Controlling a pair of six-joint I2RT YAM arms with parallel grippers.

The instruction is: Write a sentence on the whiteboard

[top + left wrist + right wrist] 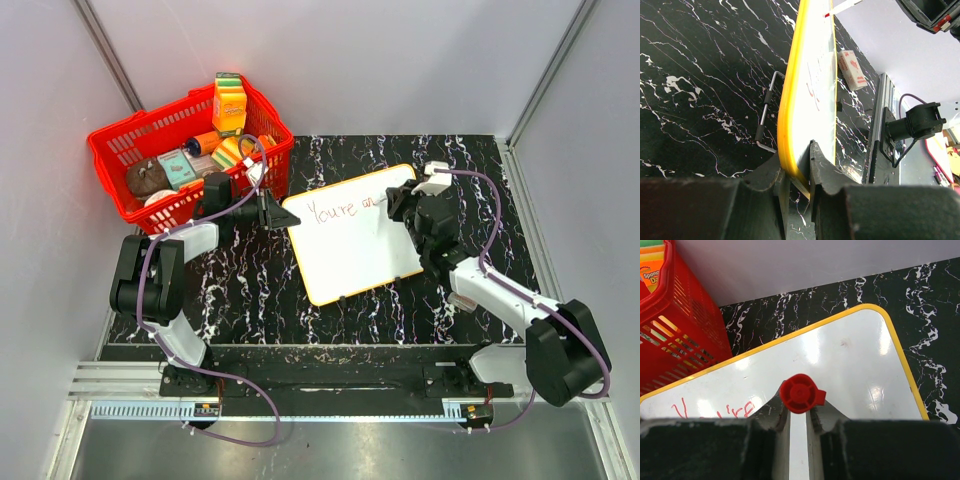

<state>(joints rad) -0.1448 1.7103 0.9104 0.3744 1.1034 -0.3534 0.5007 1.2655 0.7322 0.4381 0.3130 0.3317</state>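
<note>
Board: the whiteboard (pixel 350 250) lies mid-surface at a slant, its long axis running left to right and angling away toward the far right, right between the two arms.
Left pincer: the left pincer (pixel 278 213) is nearly closed and clamped on the yellow rim at the board's left corner, pinning it in place.
Right pincer: the right pincer (pixel 398 203) is shut tight on a red marker (pixel 800 393), butt end poking up between the fingers, tip down at the board's upper right.
Writing: the sentence (pixel 340 209) reads "You're an" plus a trailing stroke, running along the far long edge.
Key relation: the tip sits at the end of the lettering with the far-right corner just beside it, and most of the blank white lies toward the arm bases. I reckon the next word needs a fresh line, with the right arm swinging back left.
Surface: the black marble-veined surface (pixel 250 280) carries a stuffed red basket (pixel 108 170) at the back left, near the left arm.
Room: pale bare walls close in on three sides.
</note>
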